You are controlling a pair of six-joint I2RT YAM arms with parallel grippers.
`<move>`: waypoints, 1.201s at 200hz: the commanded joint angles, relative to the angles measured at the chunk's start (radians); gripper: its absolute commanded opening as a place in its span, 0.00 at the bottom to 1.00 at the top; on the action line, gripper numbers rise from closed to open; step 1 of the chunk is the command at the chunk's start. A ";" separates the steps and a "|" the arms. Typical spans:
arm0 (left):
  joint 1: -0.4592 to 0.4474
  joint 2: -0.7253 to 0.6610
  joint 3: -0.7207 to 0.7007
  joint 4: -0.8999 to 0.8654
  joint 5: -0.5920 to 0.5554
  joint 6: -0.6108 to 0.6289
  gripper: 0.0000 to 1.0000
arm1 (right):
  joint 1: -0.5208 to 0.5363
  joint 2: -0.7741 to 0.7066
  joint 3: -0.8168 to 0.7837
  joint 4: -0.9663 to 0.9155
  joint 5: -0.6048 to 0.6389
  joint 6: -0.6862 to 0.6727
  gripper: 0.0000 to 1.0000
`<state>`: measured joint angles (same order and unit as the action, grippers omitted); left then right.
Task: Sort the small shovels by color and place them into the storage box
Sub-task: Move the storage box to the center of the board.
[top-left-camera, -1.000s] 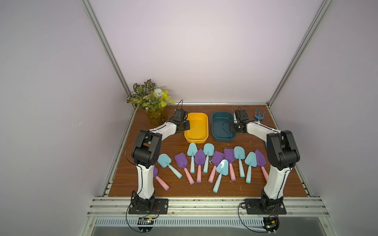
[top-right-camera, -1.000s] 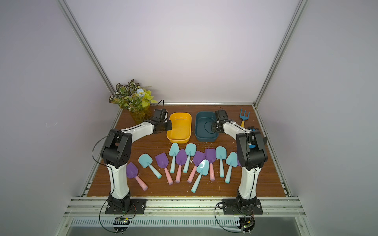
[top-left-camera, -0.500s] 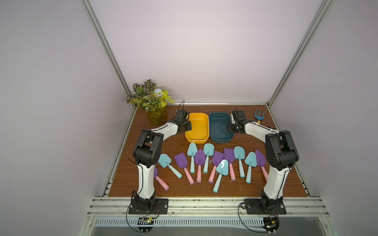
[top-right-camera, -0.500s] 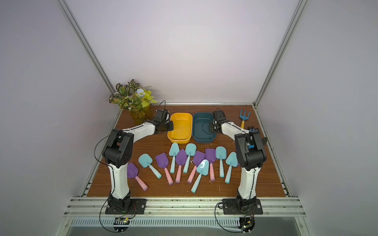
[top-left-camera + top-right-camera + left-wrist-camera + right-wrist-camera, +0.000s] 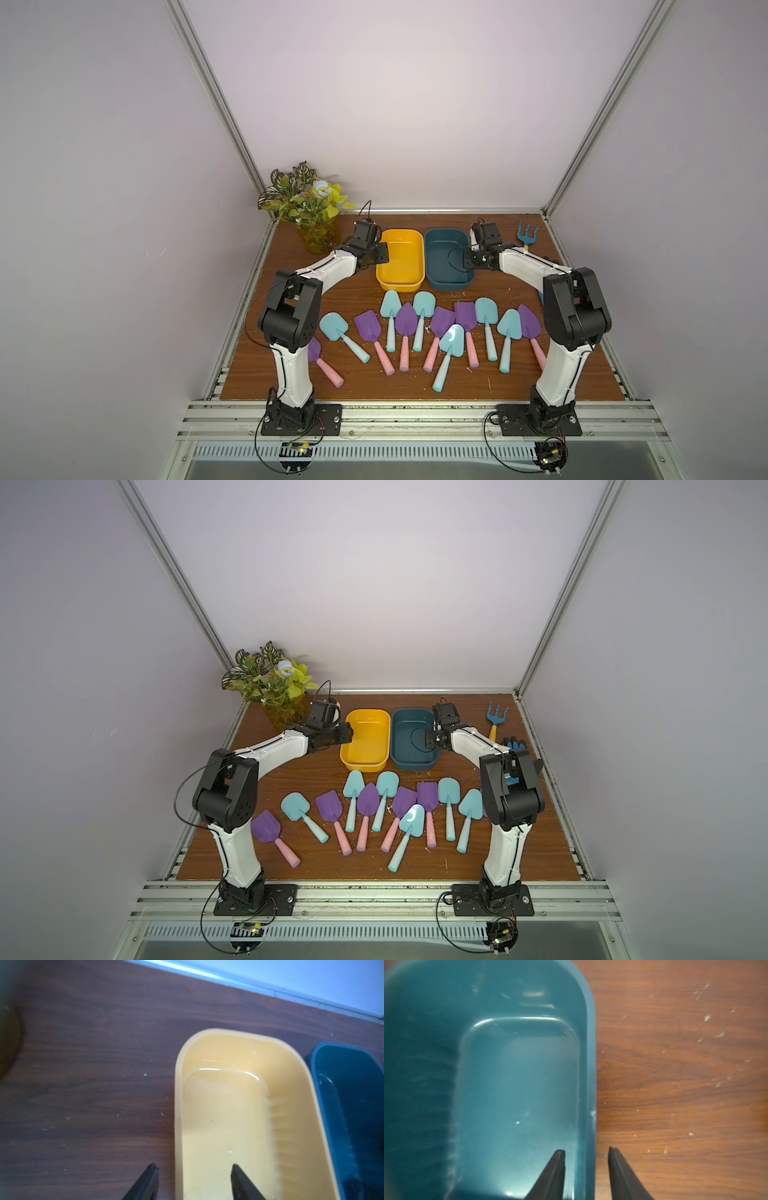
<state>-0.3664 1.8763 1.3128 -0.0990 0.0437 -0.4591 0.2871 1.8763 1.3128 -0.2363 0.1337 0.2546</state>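
Here, the left gripper [image 5: 194,1167] stands with jaws apart, astride one wall of the yellow rectangular plastic box [image 5: 224,1115]. The right gripper [image 5: 586,1150], jaws likewise apart, straddles one wall of the dark teal plastic box [image 5: 517,1074]. In both top views the boxes sit side by side at frame centre. The purple and light-blue plastic small shovels [image 5: 406,322] lie in a row below them on the brown wooden tabletop [image 5: 415,386].
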 commanded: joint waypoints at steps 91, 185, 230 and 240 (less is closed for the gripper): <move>-0.011 -0.460 -0.160 -0.314 -0.501 -0.001 0.60 | 0.013 -0.567 -0.159 -0.066 0.094 0.082 0.73; -0.012 -0.826 -0.533 -0.567 -0.373 -0.269 0.53 | 0.207 -0.806 -0.271 -0.195 0.101 0.219 0.71; -0.027 -1.002 -0.667 -0.576 -0.313 -0.355 0.42 | 0.274 -0.836 -0.292 -0.215 0.122 0.242 0.71; -0.058 -1.011 -0.678 -0.589 -0.335 -0.377 0.42 | 0.285 -0.842 -0.299 -0.213 0.124 0.244 0.71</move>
<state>-0.3779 0.8970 0.6701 -0.6491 -0.2996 -0.7601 0.5491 1.0679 1.0237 -0.4374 0.2306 0.4690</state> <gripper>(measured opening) 0.421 0.707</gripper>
